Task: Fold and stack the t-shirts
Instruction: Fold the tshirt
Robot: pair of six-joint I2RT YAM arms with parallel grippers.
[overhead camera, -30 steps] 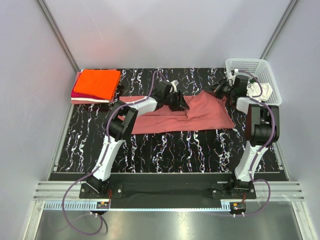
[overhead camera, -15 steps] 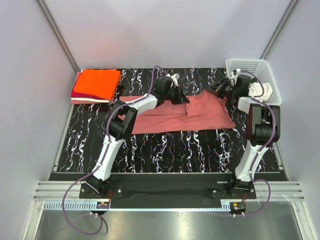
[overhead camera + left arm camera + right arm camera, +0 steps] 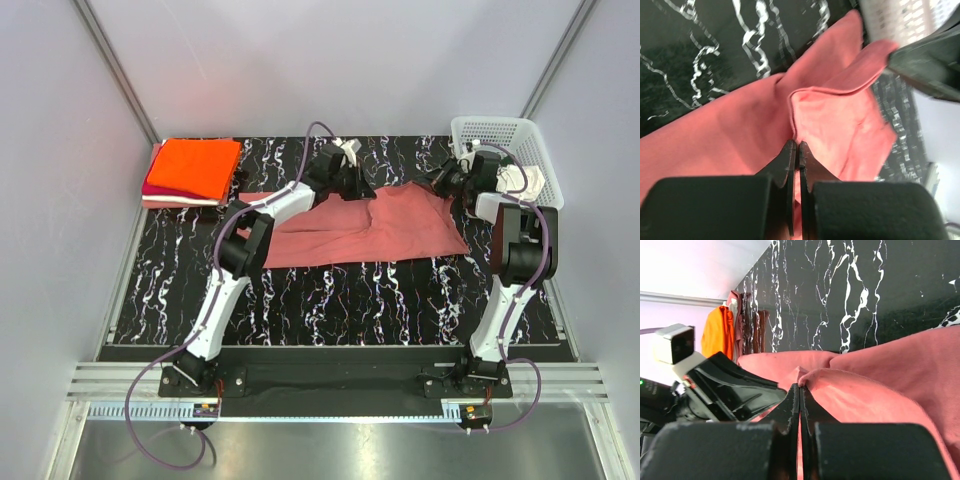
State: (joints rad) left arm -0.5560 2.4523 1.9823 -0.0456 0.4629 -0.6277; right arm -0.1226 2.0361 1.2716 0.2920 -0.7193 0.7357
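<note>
A dusty rose-red t-shirt lies spread across the middle of the black marbled table. My left gripper is shut on its far edge near the middle; the left wrist view shows the jaws pinching a fold of the rose-red t-shirt. My right gripper is shut on the shirt's far right corner; the rose-red t-shirt bunches at the tips there. Folded orange and magenta t-shirts are stacked at the far left corner. The white printed tee lies in the basket.
A white plastic mesh basket stands at the far right corner, close to my right arm. Grey walls enclose the table on three sides. The folded stack also shows in the right wrist view.
My left gripper has moved toward the far edge, drawing the shirt's far edge with it. The right gripper has barely moved.
</note>
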